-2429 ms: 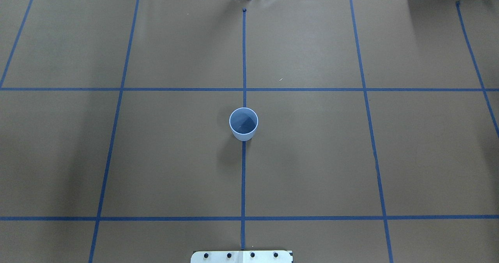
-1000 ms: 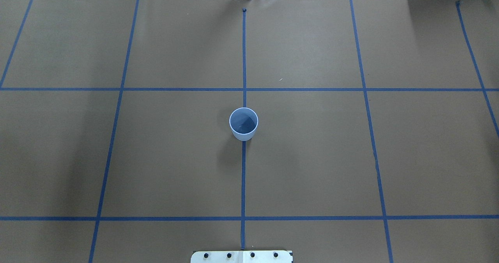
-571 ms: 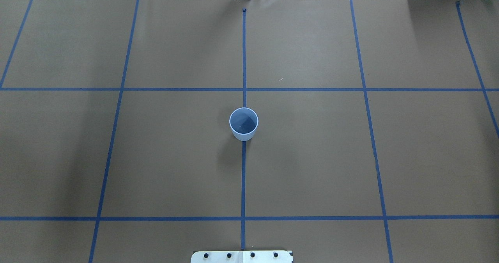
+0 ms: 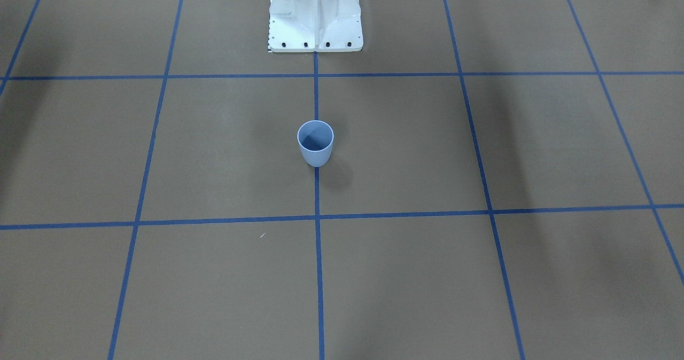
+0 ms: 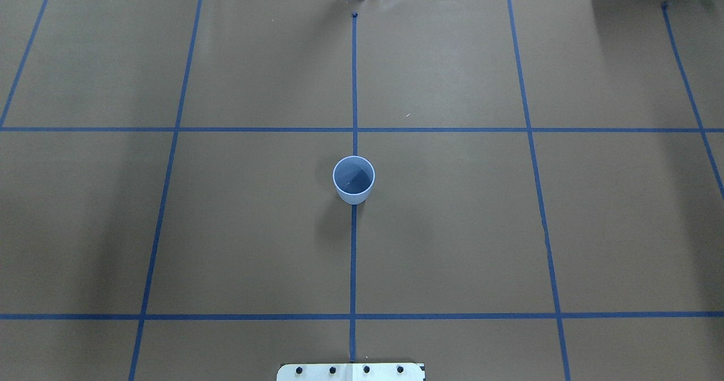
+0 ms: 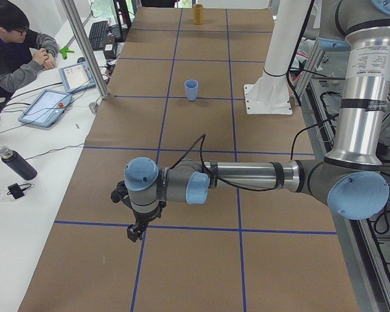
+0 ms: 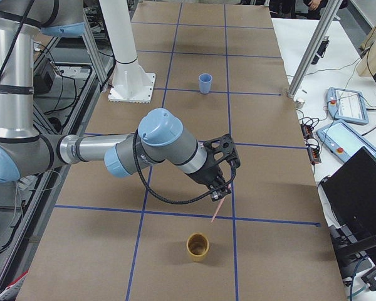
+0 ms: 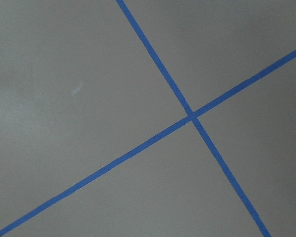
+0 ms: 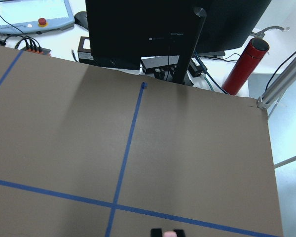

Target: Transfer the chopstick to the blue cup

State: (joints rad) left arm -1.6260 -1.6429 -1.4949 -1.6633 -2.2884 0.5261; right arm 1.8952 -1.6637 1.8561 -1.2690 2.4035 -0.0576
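The blue cup (image 5: 353,179) stands upright and empty at the table's centre on the middle tape line; it also shows in the front view (image 4: 315,143) and both side views (image 6: 192,89) (image 7: 205,83). My right gripper (image 7: 220,190) hovers over the table's right end, shut on a thin pale pink chopstick (image 7: 217,211) that points down. In the right wrist view the gripper (image 9: 166,232) shows at the bottom edge with the pink chopstick (image 9: 170,235) between its tips. My left gripper (image 6: 135,231) hovers over the left end; I cannot tell if it is open or shut.
A tan cup (image 7: 198,246) stands just beyond the right gripper, also seen far off in the exterior left view (image 6: 198,13). The white robot pedestal (image 4: 315,18) is behind the blue cup. An operator (image 6: 13,45), tablets, a monitor (image 9: 172,29) and a red bottle (image 9: 244,66) line the table's edges.
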